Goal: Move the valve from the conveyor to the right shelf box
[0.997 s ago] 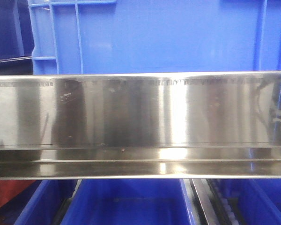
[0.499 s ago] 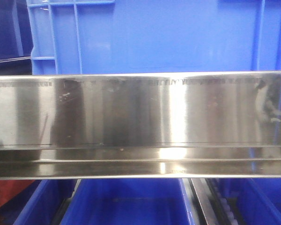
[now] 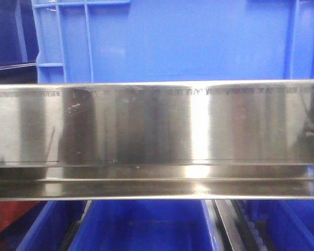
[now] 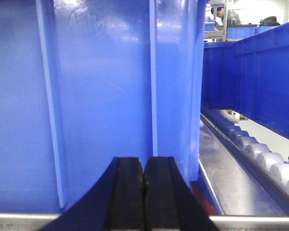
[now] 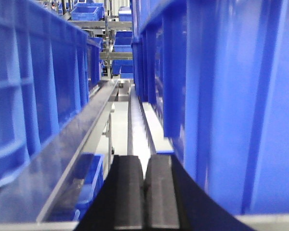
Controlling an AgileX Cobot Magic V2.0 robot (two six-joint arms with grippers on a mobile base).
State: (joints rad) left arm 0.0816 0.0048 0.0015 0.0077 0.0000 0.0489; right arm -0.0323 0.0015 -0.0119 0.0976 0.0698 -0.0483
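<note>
Facing the shelf (image 3: 157, 138), I find the left gripper (image 4: 144, 182) and right gripper (image 5: 145, 185) both clenched on nothing, parked at six o'clock; conveyor visible, valve nowhere visible, so pickup appears outstanding.

No readable text. Faint printed line along top edge of shelf (image 3: 157, 130) rail, too blurred to read. Boxes (image 3: 172, 42) unlabelled.

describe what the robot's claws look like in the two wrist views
Both look alike: the left claw and right claw each have two flat black rectangular fingers with a matte, rubbery-looking surface, flaring outward into curved black bases at the bottom edge. No cables, markings or arm links are in view.
</note>
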